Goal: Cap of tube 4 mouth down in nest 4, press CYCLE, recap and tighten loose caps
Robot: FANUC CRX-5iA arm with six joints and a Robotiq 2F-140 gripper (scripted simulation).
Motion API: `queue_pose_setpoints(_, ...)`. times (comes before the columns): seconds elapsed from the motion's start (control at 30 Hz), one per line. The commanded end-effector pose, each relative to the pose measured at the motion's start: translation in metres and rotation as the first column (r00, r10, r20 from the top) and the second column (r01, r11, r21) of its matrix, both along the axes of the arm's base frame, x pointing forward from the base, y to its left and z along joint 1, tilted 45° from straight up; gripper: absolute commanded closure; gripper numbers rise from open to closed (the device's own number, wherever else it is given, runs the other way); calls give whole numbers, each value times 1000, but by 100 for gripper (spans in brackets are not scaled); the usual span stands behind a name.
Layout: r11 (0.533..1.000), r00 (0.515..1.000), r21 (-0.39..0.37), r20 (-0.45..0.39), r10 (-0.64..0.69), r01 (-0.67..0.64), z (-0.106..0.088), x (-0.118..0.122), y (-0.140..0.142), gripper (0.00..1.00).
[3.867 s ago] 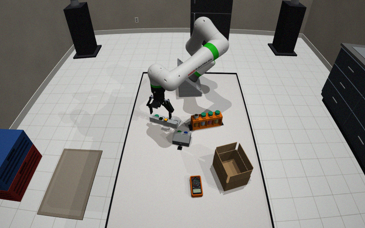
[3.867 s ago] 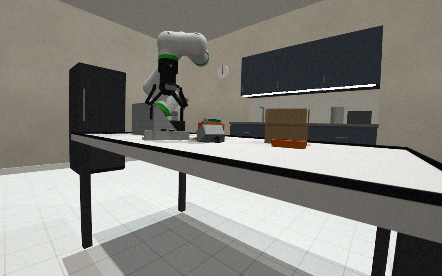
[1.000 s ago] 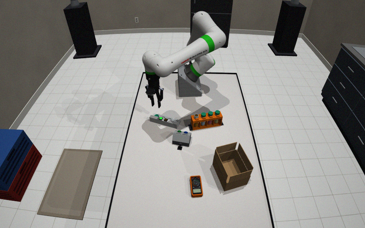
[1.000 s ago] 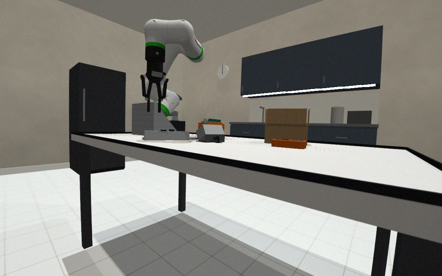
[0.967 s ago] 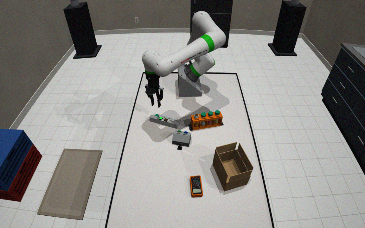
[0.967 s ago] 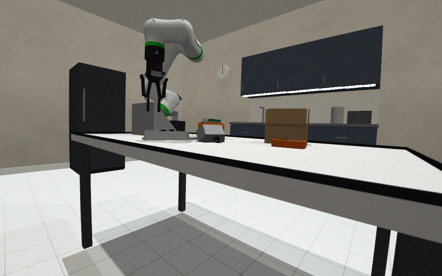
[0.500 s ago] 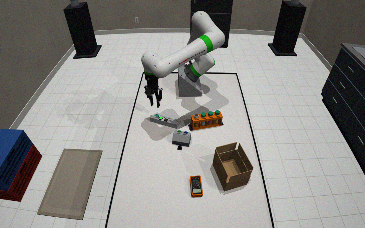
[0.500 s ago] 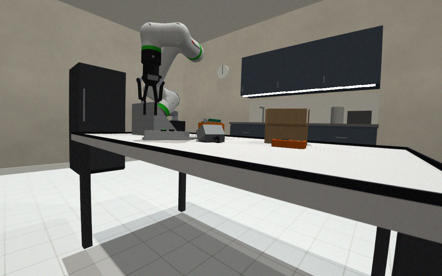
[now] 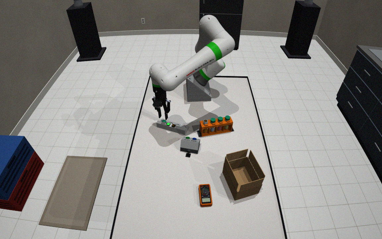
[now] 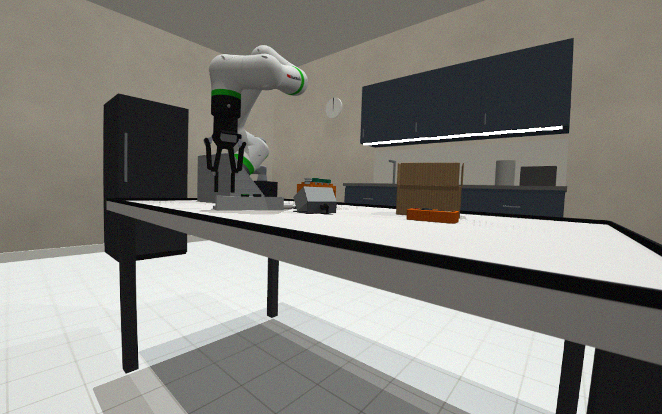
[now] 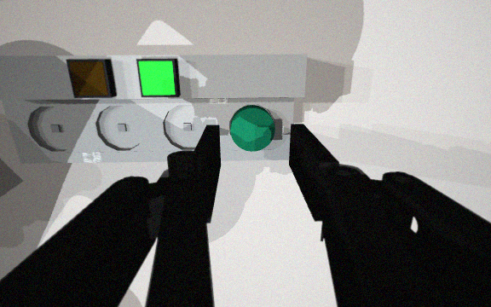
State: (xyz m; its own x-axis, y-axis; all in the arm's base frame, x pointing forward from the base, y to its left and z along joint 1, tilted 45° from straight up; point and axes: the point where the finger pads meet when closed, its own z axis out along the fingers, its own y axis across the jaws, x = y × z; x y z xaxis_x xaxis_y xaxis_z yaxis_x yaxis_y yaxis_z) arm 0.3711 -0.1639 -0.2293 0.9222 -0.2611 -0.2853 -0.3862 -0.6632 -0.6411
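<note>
The grey cap tray (image 9: pixel 171 126) lies on the table's left part, with its green lamp (image 11: pixel 157 78) lit and its amber lamp (image 11: pixel 90 78) dark. A green cap (image 11: pixel 251 128) sits in the rightmost nest in the wrist view; the three other nests are empty. My gripper (image 11: pixel 255 145) points down just above the tray (image 10: pixel 247 202), half closed. One finger stands on each side of the cap with a small gap, not touching it. The orange tube rack (image 9: pixel 216 126) holds one uncapped tube (image 9: pixel 205 121) at its left end and three tubes with green caps.
The grey key housing (image 9: pixel 190 144) with a green key (image 9: pixel 188 137) and a blue key (image 9: pixel 194 138) stands in front of the tray and rack. An open cardboard box (image 9: pixel 242 173) and an orange multimeter (image 9: pixel 205 194) lie nearer the front. The arm's base (image 9: pixel 198 90) is behind.
</note>
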Motion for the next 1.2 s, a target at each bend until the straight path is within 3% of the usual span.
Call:
queue_pose_setpoints(0.0,1000,1000,-2,1,0,0,-8,0,7,64)
queue_pose_setpoints(0.2,1000,1000,-2,1,0,0,-22,0,21,64)
queue_pose_setpoints(1.17,1000,1000,-2,1,0,0,-29,0,28,64)
